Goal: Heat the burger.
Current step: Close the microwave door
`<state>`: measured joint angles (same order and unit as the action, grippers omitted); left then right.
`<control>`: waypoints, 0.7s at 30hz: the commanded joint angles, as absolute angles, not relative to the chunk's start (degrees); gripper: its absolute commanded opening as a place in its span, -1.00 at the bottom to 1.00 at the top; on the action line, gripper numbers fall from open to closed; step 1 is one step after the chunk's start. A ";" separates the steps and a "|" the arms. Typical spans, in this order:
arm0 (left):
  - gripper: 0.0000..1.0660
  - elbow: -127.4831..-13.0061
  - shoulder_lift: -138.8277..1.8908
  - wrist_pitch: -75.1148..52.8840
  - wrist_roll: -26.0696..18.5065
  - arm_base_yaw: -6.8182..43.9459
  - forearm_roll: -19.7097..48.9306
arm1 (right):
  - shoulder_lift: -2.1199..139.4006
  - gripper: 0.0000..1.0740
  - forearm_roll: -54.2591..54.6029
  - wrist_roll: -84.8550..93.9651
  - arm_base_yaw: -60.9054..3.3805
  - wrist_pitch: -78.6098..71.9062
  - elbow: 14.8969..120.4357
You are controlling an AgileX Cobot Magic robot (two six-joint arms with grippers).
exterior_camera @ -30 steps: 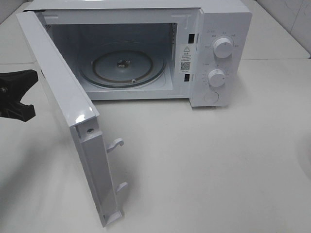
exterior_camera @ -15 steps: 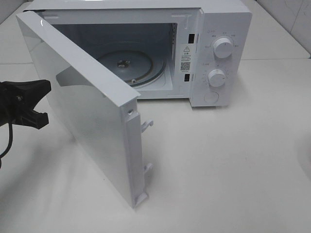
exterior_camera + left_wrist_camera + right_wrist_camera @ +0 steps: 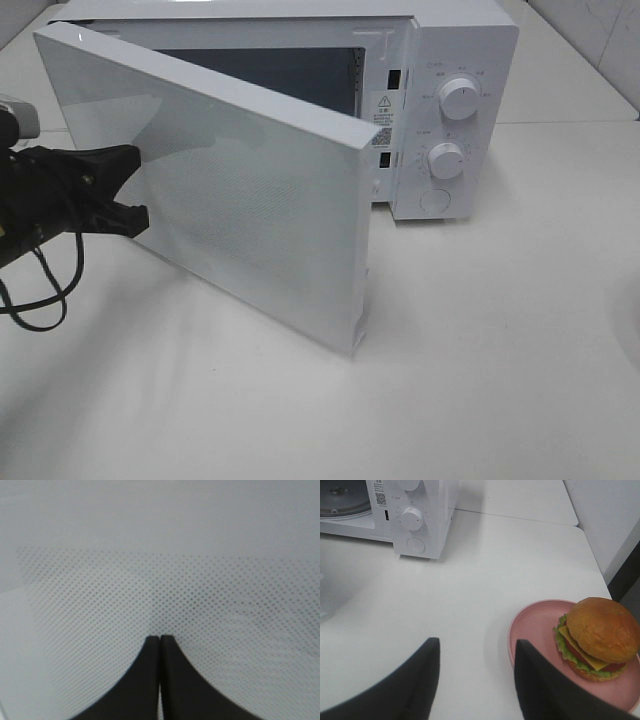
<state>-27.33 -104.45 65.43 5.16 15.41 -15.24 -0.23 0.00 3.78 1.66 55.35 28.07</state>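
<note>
The burger (image 3: pixel 600 635), with brown bun, lettuce, cheese and patty, sits on a round pink plate (image 3: pixel 530 630) on the table; it shows only in the right wrist view. My right gripper (image 3: pixel 476 642) hovers open above the table beside the plate, with nothing between its fingers. The white microwave (image 3: pixel 450 60) stands at the back with its door (image 3: pixel 250 200) swung partway across the opening. My left gripper (image 3: pixel 135 190) is shut and presses its tips (image 3: pixel 160 639) against the door's dotted outer face.
Two round knobs (image 3: pixel 458 98) and a push button (image 3: pixel 434 200) sit on the microwave's right panel. A black cable (image 3: pixel 40 300) loops under the left arm. The microwave's front corner (image 3: pixel 420 510) also shows in the right wrist view, away from the plate.
The door has swung from wide open to about half shut, hiding the glass turntable. My left gripper has moved right along with it. The right gripper shows no change.
</note>
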 commanded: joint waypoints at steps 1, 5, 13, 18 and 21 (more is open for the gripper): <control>-1.00 -30.42 -105.88 65.83 4.64 18.11 -12.72 | -1.78 -0.08 0.00 3.32 1.78 55.06 28.19; -1.00 -31.63 -106.57 65.83 4.81 19.25 -11.00 | -1.78 -0.08 0.00 3.32 1.78 55.06 28.19; -1.00 -34.43 -107.14 65.83 1.26 22.35 0.00 | -1.78 -0.08 0.00 3.32 1.78 55.06 28.19; -1.00 -37.93 -109.15 65.72 -3.15 25.50 8.14 | -1.78 -0.08 0.00 3.32 1.78 55.06 28.19; -1.00 -40.05 -110.41 65.66 -3.32 26.13 9.22 | -1.78 -0.08 0.00 3.32 1.78 55.06 28.19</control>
